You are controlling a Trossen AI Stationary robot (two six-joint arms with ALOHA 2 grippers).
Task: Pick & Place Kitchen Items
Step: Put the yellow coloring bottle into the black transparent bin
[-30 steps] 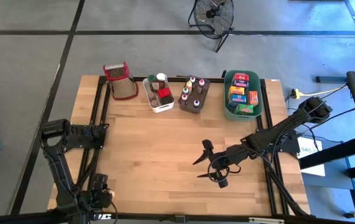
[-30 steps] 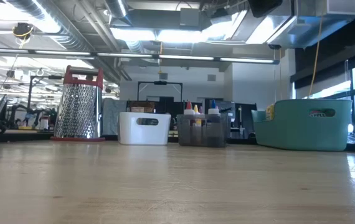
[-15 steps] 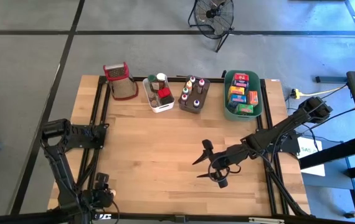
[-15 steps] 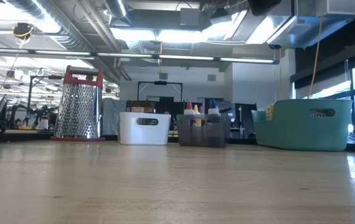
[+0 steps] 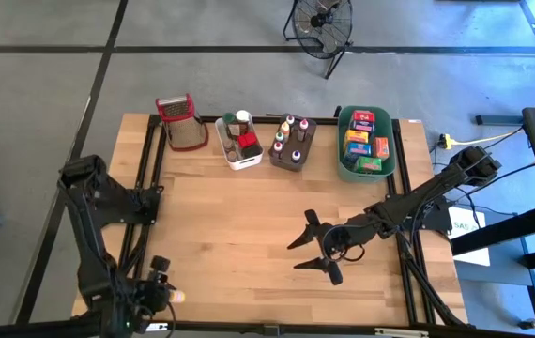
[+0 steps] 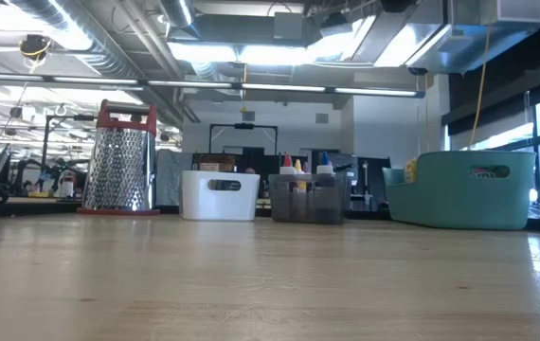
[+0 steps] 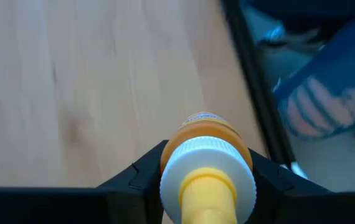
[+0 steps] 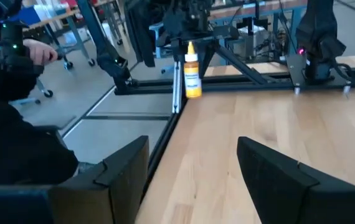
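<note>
Holding a yellow bottle (image 7: 205, 168) at the table's near-left corner, your left gripper (image 5: 160, 289) has its fingers clamped on the bottle's sides just under the white collar. Keep that grip steady and the bottle upright as you carry it toward the grey tub (image 5: 293, 143), where I count about six capped bottles. Come in high over the tub rims, then lower into a free slot. Your right gripper (image 5: 313, 246) waits over mid-table, fingers apart and empty. Three tubs stand along the far edge: white (image 5: 239, 143), grey and green (image 5: 367, 145), plus one grater (image 5: 180, 122). Green holds roughly seven boxes.
</note>
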